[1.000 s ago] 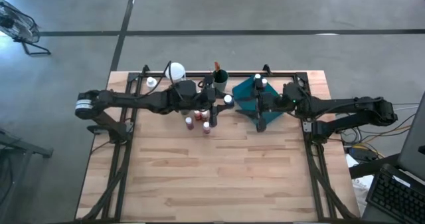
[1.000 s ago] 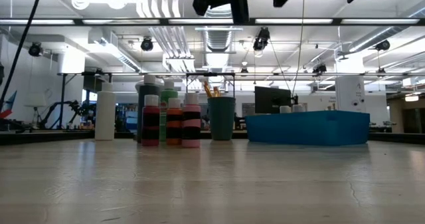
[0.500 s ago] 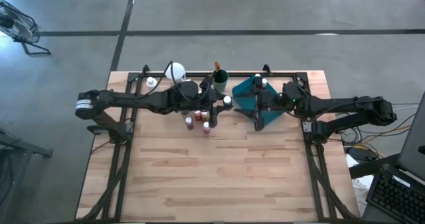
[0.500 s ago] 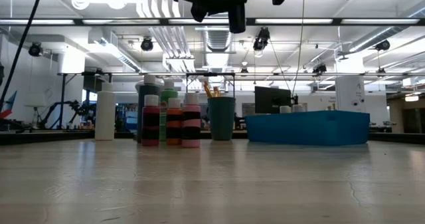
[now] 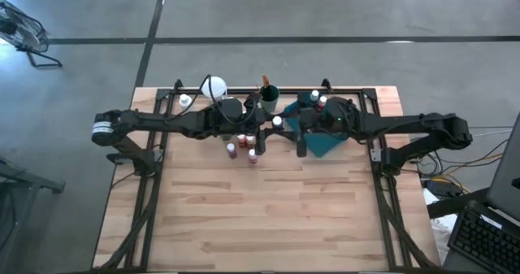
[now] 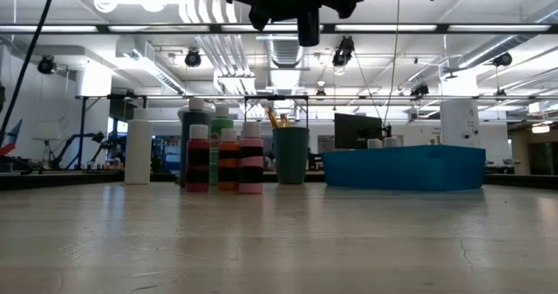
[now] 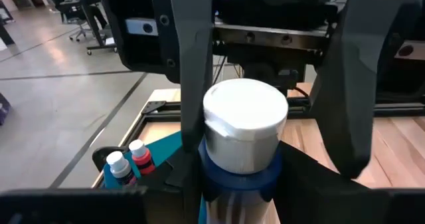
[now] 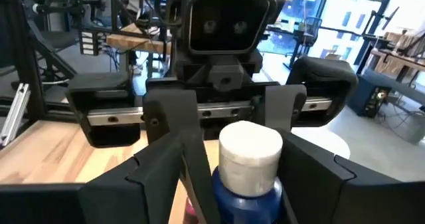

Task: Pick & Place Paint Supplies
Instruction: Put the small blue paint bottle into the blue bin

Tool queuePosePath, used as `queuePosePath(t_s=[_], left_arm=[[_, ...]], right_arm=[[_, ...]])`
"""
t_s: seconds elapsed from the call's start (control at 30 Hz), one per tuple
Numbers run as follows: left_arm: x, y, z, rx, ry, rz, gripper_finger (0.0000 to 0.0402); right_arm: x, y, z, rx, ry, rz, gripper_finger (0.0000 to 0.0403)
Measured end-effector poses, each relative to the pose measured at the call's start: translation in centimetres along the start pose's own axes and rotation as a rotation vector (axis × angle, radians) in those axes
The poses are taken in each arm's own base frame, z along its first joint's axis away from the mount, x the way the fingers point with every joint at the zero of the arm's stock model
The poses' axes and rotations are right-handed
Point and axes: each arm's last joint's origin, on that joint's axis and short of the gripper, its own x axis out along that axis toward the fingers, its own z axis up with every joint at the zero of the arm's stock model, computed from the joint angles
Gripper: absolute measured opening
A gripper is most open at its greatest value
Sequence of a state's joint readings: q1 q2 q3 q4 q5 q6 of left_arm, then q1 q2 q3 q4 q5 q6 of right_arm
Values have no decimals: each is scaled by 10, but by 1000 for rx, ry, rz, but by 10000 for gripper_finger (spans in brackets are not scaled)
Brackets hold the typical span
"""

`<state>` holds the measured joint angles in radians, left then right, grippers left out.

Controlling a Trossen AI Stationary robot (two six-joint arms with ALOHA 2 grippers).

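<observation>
Two hands meet in the air just off the teal tray (image 5: 331, 145), on the side where the green cup (image 5: 269, 93) stands, and a white-capped blue bottle (image 5: 277, 122) sits between them. The left hand (image 5: 270, 126) is clamped on the bottle's blue body, and its wrist view shows the bottle (image 7: 244, 127) upright and held low down. The right hand (image 5: 289, 128) faces it from the tray side with its fingers (image 7: 352, 84) spread wide around the cap. One finger lies against the cap and the other stands clear of it. In the right wrist view the same bottle (image 8: 249, 161) rises between that hand's parted fingers.

Inside the tray, at its far end, two small bottles (image 5: 318, 100) stand together, one of them red-bodied. The cup, just beside the tray, holds brushes (image 5: 264, 82). Past the cup from the tray, a cluster of red bottles (image 5: 243, 148) stands on the desk (image 5: 268, 217), under the left arm. From the low view they stand upright and close together (image 6: 228, 159). Farther from the tray are the round white-topped object (image 5: 214, 86) and a lone white bottle (image 5: 186, 101).
</observation>
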<state>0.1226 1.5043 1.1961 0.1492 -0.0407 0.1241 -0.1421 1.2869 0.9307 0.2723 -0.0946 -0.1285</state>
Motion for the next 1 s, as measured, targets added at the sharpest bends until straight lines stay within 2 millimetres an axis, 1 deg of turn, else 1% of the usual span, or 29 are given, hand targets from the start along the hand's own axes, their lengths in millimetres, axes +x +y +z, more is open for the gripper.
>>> queuePosePath(t_s=[0.2, 0.4, 0.7, 1.0], left_arm=[[0, 0, -1, 5, 10, 2, 139], [0, 0, -1, 11, 10, 1, 139], [0, -1, -1, 14, 9, 0, 139], [0, 0, -1, 28, 10, 1, 139]], right_arm=[[2, -1, 6, -7, -12, 0, 202], [1, -1, 3, -3, -2, -3, 168], [1, -1, 3, -2, -1, -6, 121], [0, -1, 2, 3, 12, -8, 117]])
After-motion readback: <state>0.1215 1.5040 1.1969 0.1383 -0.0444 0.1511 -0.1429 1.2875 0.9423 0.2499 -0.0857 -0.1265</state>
